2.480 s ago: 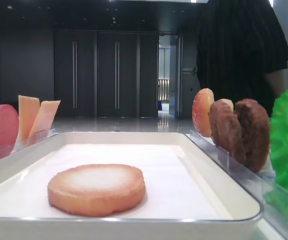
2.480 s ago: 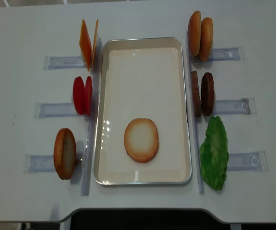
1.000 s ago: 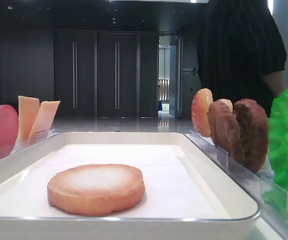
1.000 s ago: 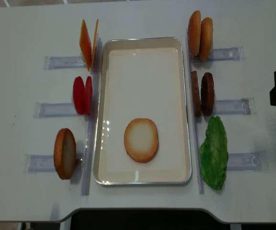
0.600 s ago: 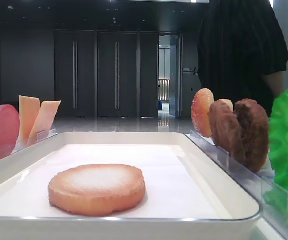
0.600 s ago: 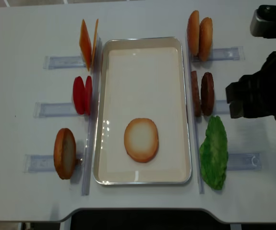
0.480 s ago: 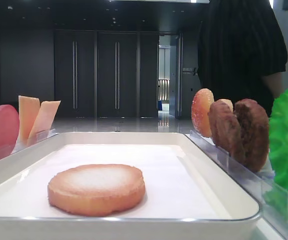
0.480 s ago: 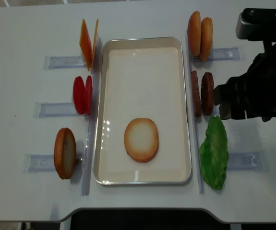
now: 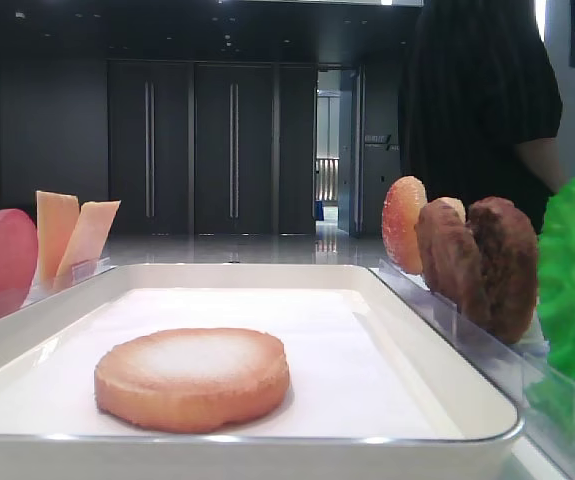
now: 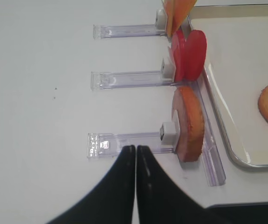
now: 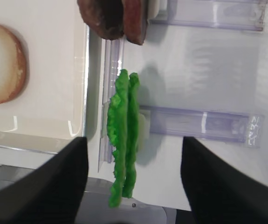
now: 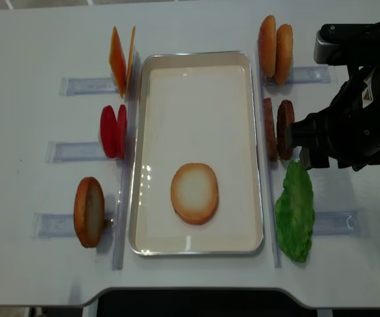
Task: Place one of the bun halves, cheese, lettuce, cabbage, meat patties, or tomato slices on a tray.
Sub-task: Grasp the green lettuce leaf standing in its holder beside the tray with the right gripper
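Observation:
A bun half (image 12: 194, 193) lies flat in the white tray (image 12: 196, 58). My right gripper (image 11: 134, 186) hangs open above the upright green lettuce (image 11: 123, 135), which stands between its two black fingers without touching them. From overhead, this gripper (image 12: 306, 150) is over the lettuce's (image 12: 294, 211) far end, beside the meat patties (image 12: 279, 129). My left gripper (image 10: 136, 150) is shut on nothing, near a bun half (image 10: 188, 123) standing in its holder. Tomato slices (image 12: 113, 131) and cheese (image 12: 121, 59) stand left of the tray. Cabbage is out of view.
Two more bun halves (image 12: 275, 49) stand at the back right. Clear plastic holder rails (image 12: 318, 146) stick out from both long sides of the tray. A person in dark clothes (image 9: 487, 110) stands behind the table on the right.
My right arm came in from the right edge and moved left until its open gripper is over the lettuce's far end. The food and the left gripper stayed put.

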### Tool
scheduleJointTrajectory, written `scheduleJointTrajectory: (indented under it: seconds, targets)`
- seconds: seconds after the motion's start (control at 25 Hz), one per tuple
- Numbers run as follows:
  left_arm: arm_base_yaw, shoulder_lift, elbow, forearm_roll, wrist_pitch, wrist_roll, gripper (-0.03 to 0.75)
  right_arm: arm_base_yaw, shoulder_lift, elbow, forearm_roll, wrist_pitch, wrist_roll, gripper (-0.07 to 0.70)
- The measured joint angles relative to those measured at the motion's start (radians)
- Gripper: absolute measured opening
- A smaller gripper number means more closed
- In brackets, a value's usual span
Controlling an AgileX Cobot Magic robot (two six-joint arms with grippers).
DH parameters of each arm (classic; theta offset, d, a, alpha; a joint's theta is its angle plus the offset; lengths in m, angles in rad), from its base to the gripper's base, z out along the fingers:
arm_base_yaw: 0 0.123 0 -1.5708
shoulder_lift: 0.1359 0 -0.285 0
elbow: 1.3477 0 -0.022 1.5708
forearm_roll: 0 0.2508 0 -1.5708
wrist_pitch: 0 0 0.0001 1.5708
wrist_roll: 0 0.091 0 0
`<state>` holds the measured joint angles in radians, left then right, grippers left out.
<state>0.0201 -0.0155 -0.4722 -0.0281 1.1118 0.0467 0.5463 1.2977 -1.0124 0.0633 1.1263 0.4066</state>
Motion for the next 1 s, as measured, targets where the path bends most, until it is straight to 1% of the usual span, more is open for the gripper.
scheduleJointTrajectory:
  seconds: [0.12,0.28,0.48,0.56,0.72,0.92,1.0]
  targets:
    - [0.0,0.0,0.0,0.0,0.0,0.0,-0.007,0.0,0.0,0.043,0.008,-0.02,0.0,0.419]
    - [0.0,0.0,0.0,0.0,0.0,0.0,-0.007,0.016,0.0,0.089,0.015,-0.069,0.0,0.42]
    - [0.0,0.0,0.0,0.0,0.0,0.0,-0.007,0.056,0.002,0.099,0.026,-0.143,0.001,0.422]
    - [0.0,0.0,0.0,0.0,0.0,0.0,-0.007,0.062,0.009,0.099,0.03,-0.159,0.001,0.423]
    - [0.0,0.0,0.0,0.0,0.0,0.0,-0.007,0.062,0.048,0.101,0.03,-0.164,0.001,0.423]
    - [0.0,0.0,0.0,0.0,0.0,0.0,-0.007,0.066,0.083,0.108,0.03,-0.151,0.001,0.422]
    - [0.0,0.0,0.0,0.0,0.0,0.0,-0.007,0.067,0.083,0.108,0.026,-0.146,0.001,0.407]
